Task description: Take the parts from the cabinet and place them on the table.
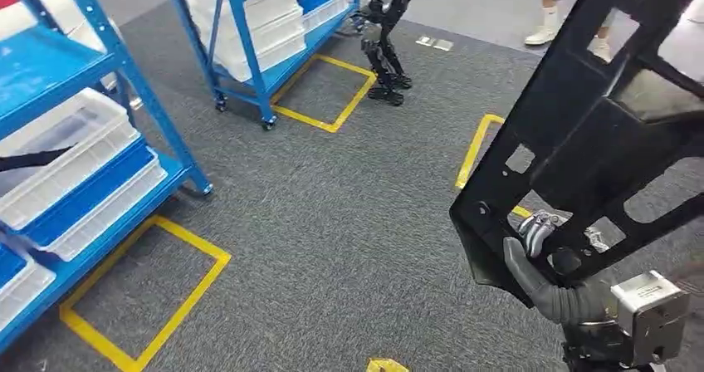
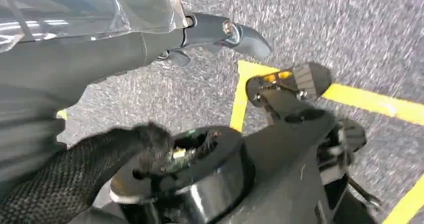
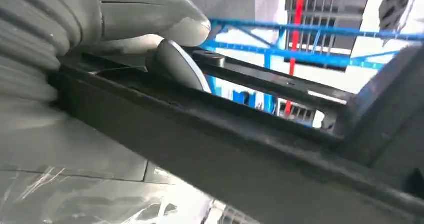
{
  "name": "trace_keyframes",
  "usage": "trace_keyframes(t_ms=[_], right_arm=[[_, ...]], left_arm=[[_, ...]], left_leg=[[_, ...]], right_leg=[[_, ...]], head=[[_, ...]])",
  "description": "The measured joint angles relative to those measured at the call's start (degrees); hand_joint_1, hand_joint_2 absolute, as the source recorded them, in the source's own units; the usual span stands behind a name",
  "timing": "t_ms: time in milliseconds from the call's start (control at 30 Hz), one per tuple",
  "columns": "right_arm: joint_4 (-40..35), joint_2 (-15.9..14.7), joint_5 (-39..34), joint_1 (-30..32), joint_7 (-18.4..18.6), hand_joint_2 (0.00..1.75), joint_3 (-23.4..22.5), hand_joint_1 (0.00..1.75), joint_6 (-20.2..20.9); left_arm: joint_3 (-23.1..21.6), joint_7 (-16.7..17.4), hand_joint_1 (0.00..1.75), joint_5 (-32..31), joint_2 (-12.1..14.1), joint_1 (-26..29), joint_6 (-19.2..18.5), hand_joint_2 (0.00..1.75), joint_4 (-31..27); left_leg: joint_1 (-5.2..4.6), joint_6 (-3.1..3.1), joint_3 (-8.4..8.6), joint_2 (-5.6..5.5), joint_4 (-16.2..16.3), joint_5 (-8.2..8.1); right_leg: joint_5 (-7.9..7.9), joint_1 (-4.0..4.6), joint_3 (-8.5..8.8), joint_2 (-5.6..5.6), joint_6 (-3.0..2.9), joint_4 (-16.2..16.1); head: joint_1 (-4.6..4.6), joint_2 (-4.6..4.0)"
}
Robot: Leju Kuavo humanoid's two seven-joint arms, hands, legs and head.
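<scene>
At the frame's right, the right hand (image 1: 554, 282) fingers clamp the black metal part (image 1: 581, 131)'s lower edge: stiff, likely heavy and unwieldy, so grip near a cutout; left hand (image 2: 100, 59) fingers' state I cannot tell

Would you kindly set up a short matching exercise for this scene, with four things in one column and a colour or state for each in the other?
Things:
1. black metal part
2. shelving racks
3. floor tape outlines
4. bins on the racks

Colour or state:
A. yellow, laid in rectangles on the grey carpet
B. white, stacked on the shelves
C. held up by the right hand
D. blue frames, the far one on small wheels

Pairs: 1-C, 2-D, 3-A, 4-B
</scene>
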Motion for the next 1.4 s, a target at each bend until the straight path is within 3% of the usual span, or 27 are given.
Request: trace_keyframes(t_ms=[67,133,167,200,267,333,367,400,433,500,567,600,667,700,733,867,900,933,1000,1067,1100,1167,1200,1233,1267,1367,1400], right_arm=[[0.02,0.0,-0.02,0.11,0.04,1.75,0.17,1.75,0.0],[0.0,0.0,-0.02,0.1,0.07,1.75,0.24,1.75,0.0],[0.0,0.02,-0.02,0.1,0.04,1.75,0.24,1.75,0.0],[0.02,0.11,-0.02,0.11,0.04,1.75,0.31,1.75,0.0],[0.0,0.0,-0.02,0.08,0.04,1.75,0.31,1.75,-0.02],[0.02,0.11,-0.04,0.15,0.04,1.75,0.35,1.75,-0.02],[0.0,0.07,-0.07,0.07,0.04,1.75,0.37,1.75,0.0],[0.0,0.04,-0.07,-0.01,0.07,1.75,0.35,1.75,-0.02],[0.0,0.04,-0.07,0.0,0.04,1.75,0.35,1.75,0.0],[0.0,0.07,-0.07,-0.16,0.04,1.75,0.35,1.75,-0.02],[0.0,0.09,-0.07,-0.11,0.07,1.75,0.44,1.75,0.0],[0.0,0.07,-0.07,-0.11,0.07,1.75,0.44,1.75,0.0],[0.0,0.07,-0.04,-0.17,0.04,1.75,0.42,1.75,0.0],[0.0,0.09,-0.04,-0.17,0.04,1.75,0.42,1.75,0.0],[0.0,0.09,-0.04,-0.18,0.04,1.75,0.42,1.75,0.0],[-0.04,0.07,-0.02,-0.05,0.09,1.75,0.41,1.75,0.0],[-0.11,0.02,-0.02,-0.05,0.09,1.75,0.39,1.75,0.0],[-0.2,0.04,0.0,-0.14,0.07,1.75,0.39,1.75,0.0],[-0.2,0.0,0.02,-0.59,0.07,1.75,0.39,1.75,0.0],[-0.2,0.04,0.0,-0.31,0.07,1.75,0.59,1.75,0.04],[-0.2,0.04,0.0,-0.32,0.11,1.75,0.81,1.75,0.04],[-0.2,0.04,0.0,-0.38,0.11,1.75,0.81,1.75,0.04],[-0.2,0.04,0.0,-0.41,0.11,1.75,0.81,1.75,0.04],[-0.18,0.11,0.0,-0.5,0.13,1.75,0.83,1.75,0.04],[-0.26,0.0,0.0,-0.71,0.13,1.75,0.83,1.75,0.06],[-0.28,0.15,0.0,-0.55,0.09,1.75,0.9,1.75,0.07],[-0.31,0.13,-0.02,-0.62,0.13,1.75,0.9,1.75,0.07]], left_arm=[[0.0,-0.02,0.0,0.0,0.0,0.01,0.0,1.75,0.0],[0.0,-0.02,0.0,0.0,-0.02,-0.01,0.0,1.75,0.0],[-0.02,-0.02,0.0,0.0,-0.04,-0.02,0.0,1.75,0.0],[0.0,-0.02,0.0,0.0,0.2,-0.04,0.0,1.75,0.02],[0.0,-0.11,0.0,0.04,0.24,-0.15,0.0,1.75,0.02],[-0.02,-0.09,0.0,0.04,0.24,-0.12,0.0,1.75,0.02],[-0.02,-0.09,0.0,0.04,0.24,-0.23,0.0,1.75,0.02],[-0.02,-0.11,0.0,0.04,0.22,-0.35,0.0,1.75,0.02],[-0.02,-0.11,0.0,0.04,0.22,-0.34,0.0,1.75,0.02],[-0.02,-0.11,0.0,0.04,0.22,-0.18,0.0,1.75,0.02],[0.0,-0.09,0.0,0.09,0.2,-0.1,0.0,1.75,0.02],[0.0,-0.09,0.0,0.11,0.2,-0.15,0.0,1.75,0.02],[0.0,-0.11,0.0,0.11,0.22,-0.18,0.04,1.75,0.02],[0.0,-0.11,0.0,0.13,0.22,-0.2,0.04,1.75,0.02],[0.0,-0.11,0.0,0.17,0.48,-0.26,0.04,1.75,0.02],[0.0,-0.11,0.0,0.22,0.57,-0.32,-0.04,1.75,0.02],[0.0,-0.11,0.0,0.2,0.41,-0.44,-0.04,1.75,0.02],[0.0,-0.15,0.0,0.2,0.42,-0.41,-0.04,1.75,0.02],[-0.02,-0.15,0.0,0.26,0.31,-0.04,-0.04,1.75,0.02],[0.0,-0.15,0.0,0.35,0.2,0.01,-0.04,1.75,0.02],[0.0,-0.15,0.0,0.35,0.15,-0.07,-0.04,1.75,0.02],[0.0,-0.15,0.0,0.35,-0.02,-0.07,-0.04,1.75,0.02],[0.0,-0.15,0.0,0.37,-0.02,-0.11,-0.04,1.75,0.02],[0.0,-0.15,0.0,0.37,0.26,-0.2,-0.04,1.75,0.04],[0.0,-0.15,0.0,0.39,0.17,-0.32,-0.04,1.75,0.04],[0.0,-0.15,0.0,0.55,0.11,-0.32,-0.02,1.75,0.02],[0.0,-0.15,0.0,0.52,0.06,-0.42,-0.02,1.75,0.02]], left_leg=[[0.07,-0.15,-0.17,1.52,0.04,0.05],[0.32,-0.5,-0.07,2.83,0.15,-0.07],[0.55,-1.02,-0.01,3.42,0.5,-0.36],[0.21,-1.7,-0.22,3.9,0.99,-0.79],[-0.26,-2.25,-0.42,4.74,1.8,-1.43],[-0.07,-2.37,-0.23,5.7,1.75,-1.37],[0.39,-2.7,-0.33,5.36,2.22,-1.78],[0.74,-2.99,-0.9,2.05,3.8,-3.31],[0.94,-3.09,-2.37,0.41,7.17,-5.58],[0.83,-3.1,-6.84,-0.67,17.12,-10.29],[0.61,-2.47,-9.24,-0.92,21.78,-10.97],[0.31,-1.95,-8.34,-1.06,19.51,-9.23],[-0.63,-0.73,-3.67,-2.17,9.25,-3.57],[-1.31,0.15,-1.17,-4.65,3.61,-0.88],[-1.22,0.83,-0.67,-6.8,2.08,-1.36],[-1.75,1.38,-0.06,-4.48,-0.24,0.17],[-1.02,0.74,0.87,-3.43,-2.39,1.46],[-1.06,0.66,1.19,-3.04,-3.3,1.8],[-0.88,0.58,1.19,-1.35,-3.28,1.91],[-0.71,0.38,1.02,0.1,-3.06,1.75],[-0.53,0.08,0.98,0.92,-2.83,1.54],[0.18,-0.91,0.86,2.22,-1.77,0.75],[0.33,-1.59,0.63,2.79,-0.56,-0.02],[-0.13,-2.27,0.11,3.16,0.34,-0.78],[-0.09,-2.53,-0.09,3.63,1.38,-1.48],[0.18,-2.73,0.16,4.93,1.54,-1.74],[0.61,-3.08,0.08,4.36,2.25,-2.33]], right_leg=[[-0.32,-0.64,-0.62,-0.36,0.63,2.66],[3.32,-1.25,4.38,-1.18,1.45,-5.14],[5.53,-1.54,7.99,-2.53,2.02,-11.14],[5.39,-1.63,9.9,-5.63,2.58,-15.18],[5.64,-1.43,9.5,-3.98,0.41,-14.8],[5.61,-1.09,8.98,-2.75,-0.33,-14.6],[5.86,-1.09,8.93,-2.04,-0.82,-14.73],[5.99,-1.02,8.82,-1.73,-1.1,-14.74],[6.1,-1.01,8.64,-1.09,-1.32,-14.73],[6.36,-0.74,8.23,-0.03,-1.87,-14.71],[6.5,-0.31,8.0,1.59,-2.08,-14.69],[6.53,-0.18,8.03,2.33,-2.11,-14.7],[6.62,-0.14,8.28,3.77,-2.16,-14.73],[6.72,-0.43,8.31,4.32,-2.21,-14.86],[6.99,-0.47,8.11,4.81,-1.94,-14.88],[8.5,-1.19,7.83,7.61,-0.32,-16.72],[7.86,-0.97,7.59,5.26,-0.82,-15.86],[5.88,-0.39,6.46,2.42,-0.74,-13.52],[1.32,-0.4,2.68,0.52,-0.22,-4.74],[0.02,-0.68,0.4,-0.1,0.51,0.36],[1.27,-1.0,1.33,-0.42,1.05,-1.18],[5.53,-1.5,6.44,-1.41,2.2,-9.98],[7.24,-1.85,9.35,-3.39,3.0,-14.91],[5.9,-1.38,9.47,-4.68,2.94,-15.17],[6.18,-1.64,9.14,-3.71,1.23,-15.17],[6.06,-1.18,8.54,-1.92,-0.51,-14.6],[6.21,-1.13,8.53,-1.34,-0.8,-14.71]], head=[[0.02,0.0],[0.02,0.0],[0.02,0.0],[0.11,0.0],[-0.09,0.0],[-0.13,0.0],[-0.17,0.0],[-0.15,0.0],[-0.15,0.0],[-0.2,0.0],[-0.26,0.0],[-0.26,0.0],[-0.26,0.0],[-0.26,0.0],[-0.26,0.0],[-0.33,0.0],[-0.37,0.0],[-0.26,0.0],[-0.24,0.0],[-0.24,0.0],[-0.24,0.0],[-0.24,0.0],[-0.24,0.0],[-0.05,0.0],[-0.29,0.0],[-0.35,0.0],[-0.37,0.0]])
